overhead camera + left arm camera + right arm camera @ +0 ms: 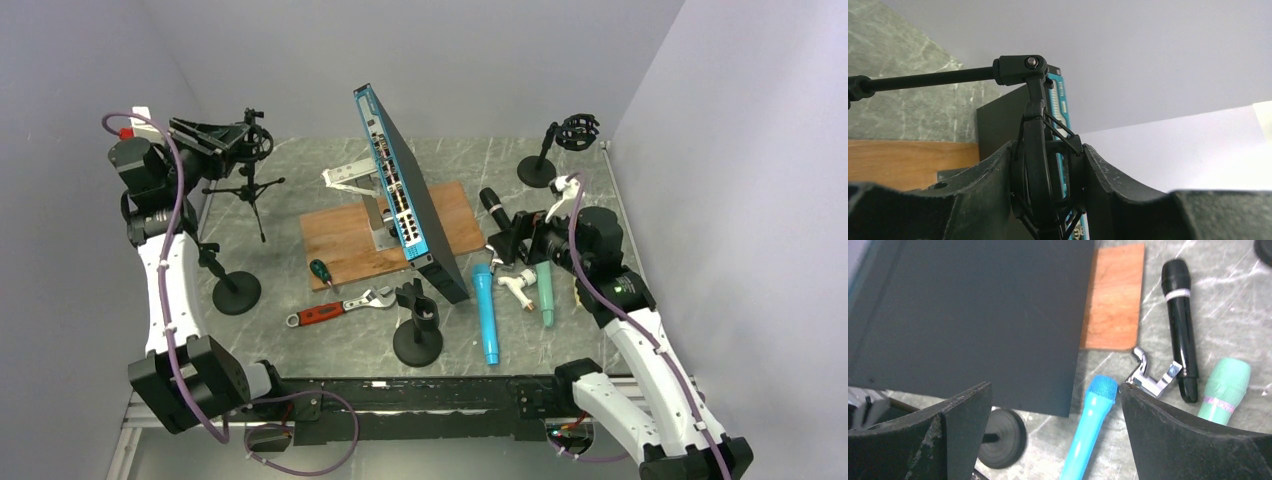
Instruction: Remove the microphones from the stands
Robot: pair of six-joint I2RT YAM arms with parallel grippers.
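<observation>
Top view, left arm [170,280]: is rising from its base at the near left and bending toward the far left corner, with the wrist held high.
Top view, left gripper [238,142]: is clamping the cradle [260,140] at the head of the tripod stand [251,192].
Top view, right arm [640,330]: is leaning in from the near right, with the wrist tipped down over the table [320,345].
Top view, right gripper [513,238]: is hanging beside the black box [410,200], which is standing tilted on the wooden board [345,240].
Top view, microphones: a blue microphone [486,315], a green microphone [546,292] and a black microphone [494,208] are lying on the table near the right gripper.
Left wrist view, fingers [973,195]: are pressing on both sides of the cradle's ring, with the jaws partway closed.
Left wrist view, rod [933,77]: is running in from the left to a screw joint above the cradle.
Left wrist view, microphone in cradle: I cannot tell whether one is sitting inside, because the ring and its cords are hiding the middle.
Right wrist view, fingers [1173,435]: are standing wide apart and holding nothing.
Right wrist view, below: the blue microphone is lying between the fingers. A metal tap [1150,376] is lying just beside its head, and the black and green microphones are lying farther right.
</observation>
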